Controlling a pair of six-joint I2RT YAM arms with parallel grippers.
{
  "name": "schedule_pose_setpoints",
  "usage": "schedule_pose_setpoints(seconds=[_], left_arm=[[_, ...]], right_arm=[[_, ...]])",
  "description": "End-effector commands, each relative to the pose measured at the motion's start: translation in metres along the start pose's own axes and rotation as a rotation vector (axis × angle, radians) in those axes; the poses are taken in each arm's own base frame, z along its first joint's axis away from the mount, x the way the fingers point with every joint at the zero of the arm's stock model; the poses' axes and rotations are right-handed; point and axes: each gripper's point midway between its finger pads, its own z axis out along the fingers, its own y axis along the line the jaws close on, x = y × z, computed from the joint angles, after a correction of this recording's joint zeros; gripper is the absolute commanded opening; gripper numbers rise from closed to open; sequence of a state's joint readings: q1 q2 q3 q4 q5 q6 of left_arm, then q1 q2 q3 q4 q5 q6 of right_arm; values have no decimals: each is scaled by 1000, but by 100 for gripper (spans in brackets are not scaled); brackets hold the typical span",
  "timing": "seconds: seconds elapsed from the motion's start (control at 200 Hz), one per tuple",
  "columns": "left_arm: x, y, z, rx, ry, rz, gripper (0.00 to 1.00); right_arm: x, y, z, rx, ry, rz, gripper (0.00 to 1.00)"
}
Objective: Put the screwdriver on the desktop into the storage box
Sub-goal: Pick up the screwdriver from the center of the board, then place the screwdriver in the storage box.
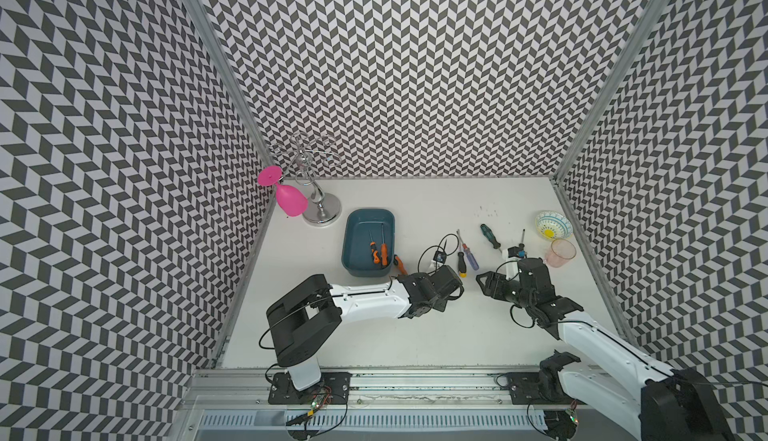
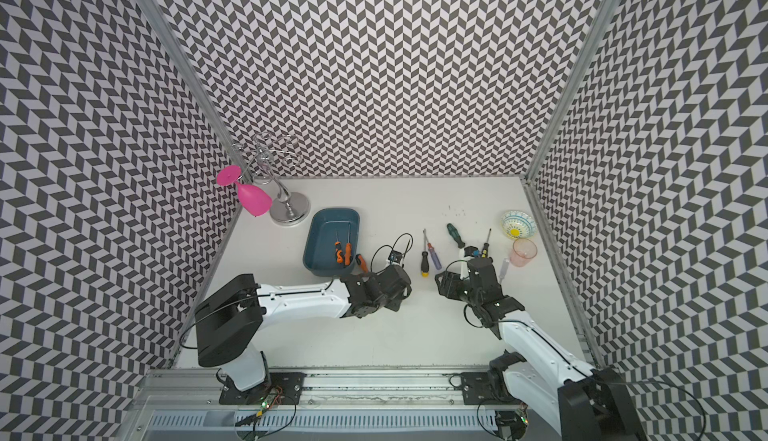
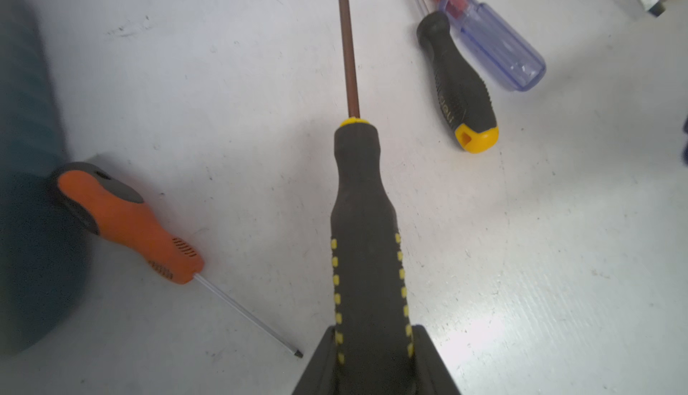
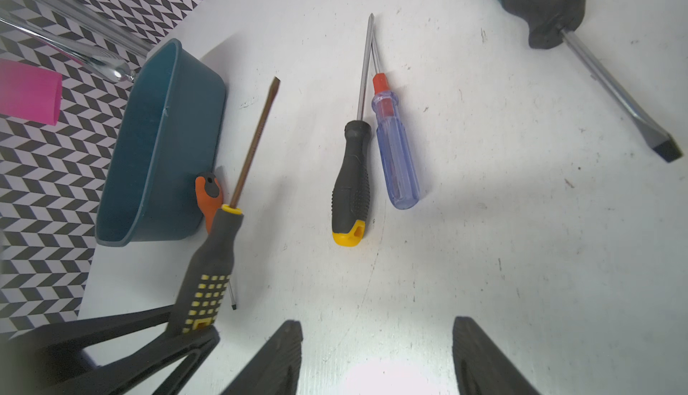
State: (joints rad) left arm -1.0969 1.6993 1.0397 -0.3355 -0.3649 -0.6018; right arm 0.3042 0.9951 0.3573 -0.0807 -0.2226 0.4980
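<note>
My left gripper point(image 3: 374, 341) is shut on the black handle with yellow dots of a brown-shafted screwdriver point(image 3: 366, 225), near the teal storage box point(image 1: 350, 247). The right wrist view shows this screwdriver point(image 4: 214, 255) held over an orange-handled one point(image 4: 209, 192) that lies against the box wall point(image 4: 186, 132). Two orange screwdrivers point(image 1: 377, 248) lie inside the box. On the white desktop point(image 1: 374, 335) lie a black-and-yellow one point(image 1: 461, 262), a clear blue one point(image 1: 469, 257) and a green-handled one point(image 1: 489, 236). My right gripper point(image 4: 376, 322) stands open over bare desktop.
A chrome rack point(image 1: 321, 210) with a pink glass point(image 1: 291, 201) stands at the back left. A patterned bowl point(image 1: 552, 225) and a clear pink cup point(image 1: 562, 252) sit at the right edge. Another screwdriver point(image 1: 522, 238) lies beside my right arm. Patterned walls close three sides.
</note>
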Motion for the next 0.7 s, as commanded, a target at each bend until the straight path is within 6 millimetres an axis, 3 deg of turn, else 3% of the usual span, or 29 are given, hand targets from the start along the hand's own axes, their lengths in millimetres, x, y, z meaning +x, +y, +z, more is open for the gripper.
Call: schedule_pose_setpoints(seconds=[0.0, 0.27, 0.696], left_arm=[[-10, 13, -14, -25, -41, -35, 9], [-30, 41, -39, -8, -98, -110, 9], [-55, 142, -70, -129, -147, -294, 11]], right_arm=[[-3, 1, 1, -16, -20, 0, 67], [-2, 1, 0, -20, -22, 3, 67], [0, 2, 1, -34, -17, 6, 67]])
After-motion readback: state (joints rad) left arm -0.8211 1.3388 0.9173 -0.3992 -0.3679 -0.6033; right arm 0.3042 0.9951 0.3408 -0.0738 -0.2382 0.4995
